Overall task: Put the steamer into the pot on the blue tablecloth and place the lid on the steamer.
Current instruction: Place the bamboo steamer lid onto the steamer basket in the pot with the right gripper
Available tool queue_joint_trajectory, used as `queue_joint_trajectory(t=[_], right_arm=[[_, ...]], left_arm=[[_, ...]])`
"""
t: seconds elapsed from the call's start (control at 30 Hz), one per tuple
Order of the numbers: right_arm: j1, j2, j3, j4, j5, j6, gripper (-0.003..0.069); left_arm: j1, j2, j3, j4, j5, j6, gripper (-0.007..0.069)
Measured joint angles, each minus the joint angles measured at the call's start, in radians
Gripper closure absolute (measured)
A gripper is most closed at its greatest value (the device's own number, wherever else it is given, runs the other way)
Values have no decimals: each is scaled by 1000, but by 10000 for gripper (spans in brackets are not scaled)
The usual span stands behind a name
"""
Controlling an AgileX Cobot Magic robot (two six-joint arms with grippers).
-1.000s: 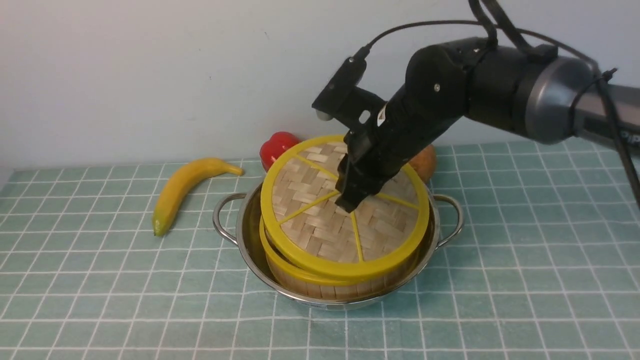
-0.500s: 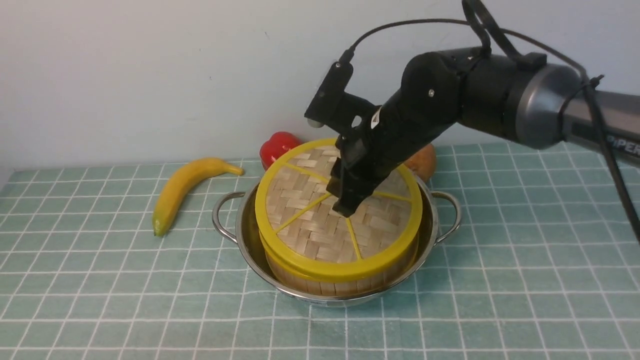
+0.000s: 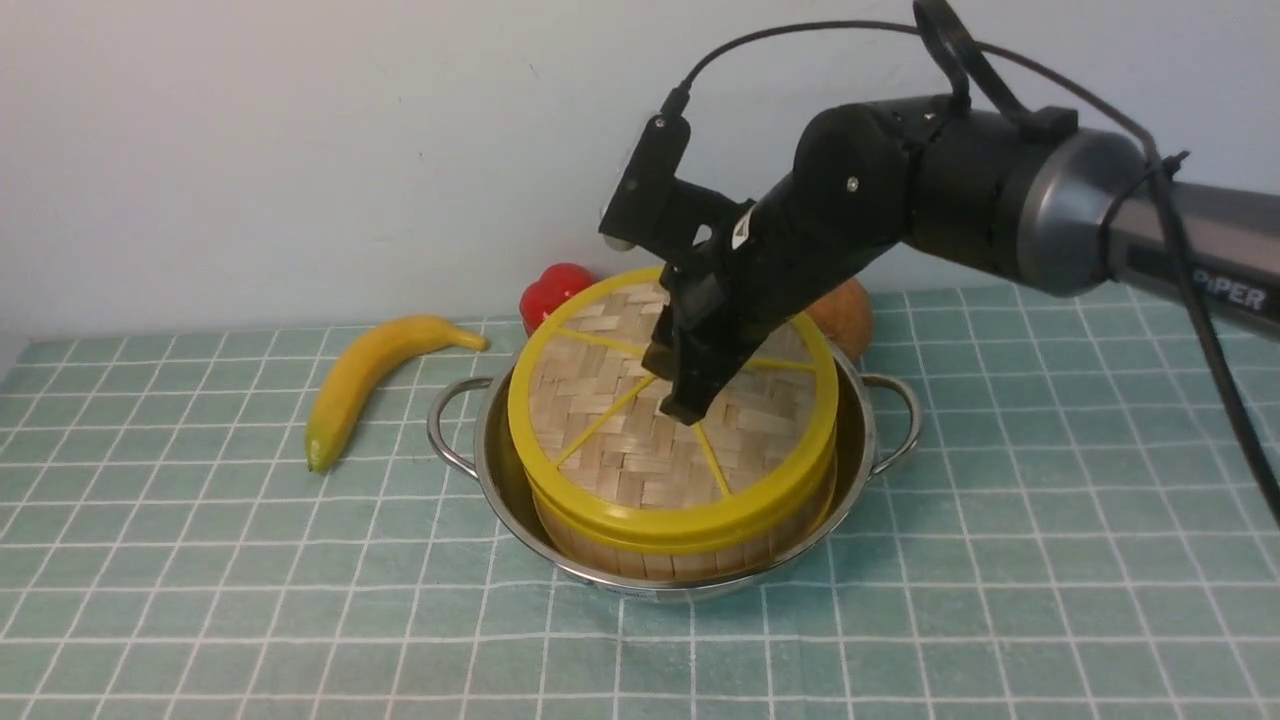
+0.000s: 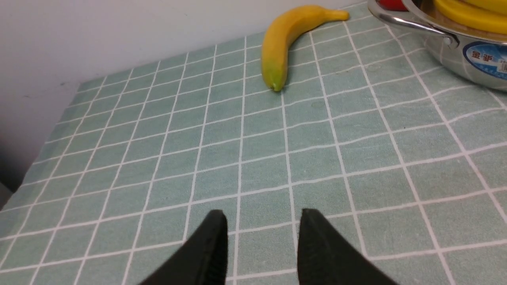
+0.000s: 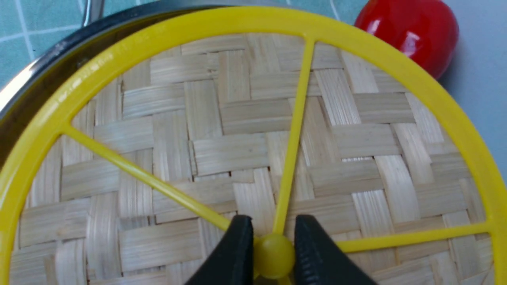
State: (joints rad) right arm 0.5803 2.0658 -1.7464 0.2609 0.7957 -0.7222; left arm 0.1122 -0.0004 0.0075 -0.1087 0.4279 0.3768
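My right pincer (image 5: 274,245) is closed on the yellow knob (image 5: 274,255) at the middle of the lid (image 3: 640,430). The lid lies over the steamer (image 3: 690,562), which sits inside the pot (image 3: 600,578) on the blue tablecloth (image 3: 300,600). From my front view, the pot's handles point to about nine and three o'clock; a banana (image 3: 355,385) lies at ten o'clock of the pot, a red pepper (image 3: 550,292) at eleven. My left pincer (image 4: 263,245) hangs half open and empty over the cloth.

One camera looks forward and down between the arms; the left wrist's faces a yellow curved banana (image 4: 285,43). The right wrist's hangs close above the round woven-bamboo lid (image 5: 245,130), seen in front too.
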Motion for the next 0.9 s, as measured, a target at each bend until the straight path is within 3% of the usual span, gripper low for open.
queue_joint_trajectory(t=[0.9], right_arm=[[-15, 44, -10, 35, -14, -11, 514]], left_arm=[[0, 0, 0, 0, 0, 0, 382]])
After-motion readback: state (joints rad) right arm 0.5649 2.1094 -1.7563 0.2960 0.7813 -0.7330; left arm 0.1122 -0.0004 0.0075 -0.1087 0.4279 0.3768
